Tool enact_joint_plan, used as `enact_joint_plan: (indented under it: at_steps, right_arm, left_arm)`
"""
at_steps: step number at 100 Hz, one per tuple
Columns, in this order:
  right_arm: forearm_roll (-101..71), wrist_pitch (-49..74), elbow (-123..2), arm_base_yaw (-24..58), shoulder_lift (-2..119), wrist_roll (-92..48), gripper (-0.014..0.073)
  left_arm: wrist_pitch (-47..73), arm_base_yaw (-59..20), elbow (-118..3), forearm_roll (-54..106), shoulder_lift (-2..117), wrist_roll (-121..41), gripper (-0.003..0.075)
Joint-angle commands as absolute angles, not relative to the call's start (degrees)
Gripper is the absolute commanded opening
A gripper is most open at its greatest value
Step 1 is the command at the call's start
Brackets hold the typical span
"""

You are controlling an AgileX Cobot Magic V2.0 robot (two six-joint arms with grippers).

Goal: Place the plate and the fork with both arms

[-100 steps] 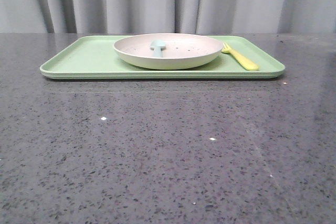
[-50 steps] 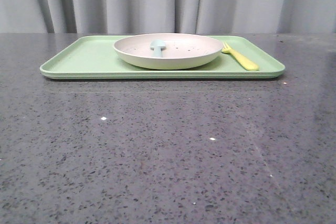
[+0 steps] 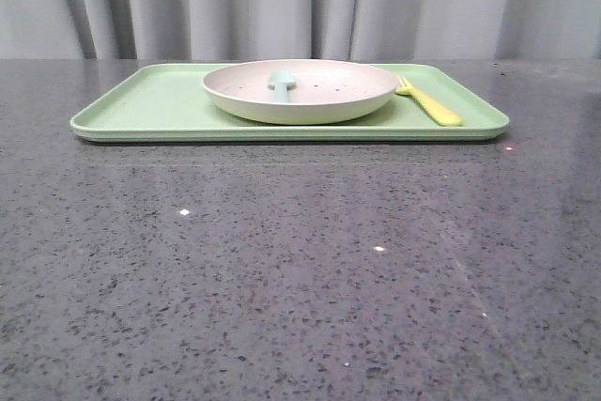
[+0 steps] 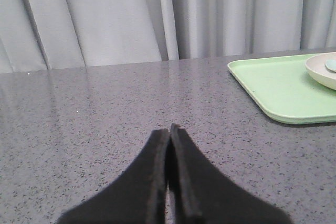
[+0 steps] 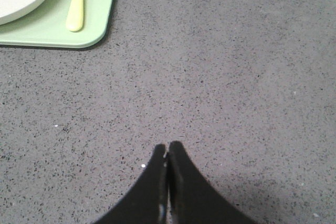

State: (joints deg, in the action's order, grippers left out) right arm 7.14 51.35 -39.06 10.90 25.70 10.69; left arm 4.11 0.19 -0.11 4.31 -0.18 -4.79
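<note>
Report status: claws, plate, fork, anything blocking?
Left claw shut, empty; right claw shut, empty. Plate on tray, spoon in it. Fork beside plate, on tray. Nothing blocking.

A flat light-green tray [image 3: 150,105] lies across the upper middle of the front frame, on a dark grey speckled tabletop [image 3: 300,269] with a glossy sheen. A pale blue-green spoon [image 3: 281,83] shows at the upper centre. Grey pleated curtains [image 3: 254,2] fill the top.
</note>
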Motion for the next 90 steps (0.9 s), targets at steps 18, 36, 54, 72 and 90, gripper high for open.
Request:
enact_joint_plan:
  at_steps: [18,36,54,72,90]
  right_arm:
    - [8.4,47.3,-40.4,10.5,26.0,10.7,-0.0120]
    - [8.4,47.3,-40.4,10.5,26.0,10.7,-0.0120]
    - [8.4,47.3,-40.4,10.5,26.0,10.7,-0.0120]
    - [8.7,47.3,-40.4,10.5,26.0,10.7,-0.0120]
    - [12.5,42.9,-39.3,10.5,25.3,10.6,-0.0120]
  left_arm:
    - [-0.9,0.0,0.7,4.2,-1.9,-4.1,-0.0020]
    - [-0.9,0.0,0.7,4.2,-1.9,-4.1,-0.0020]
    - [-0.9,0.0,0.7,4.2,-1.9,-4.1,-0.0020]
    - [-0.9,0.0,0.7,4.2,-1.9,-4.1,-0.0020]
    - [-0.9,0.0,0.7,4.2,-1.9,-4.1,-0.0020]
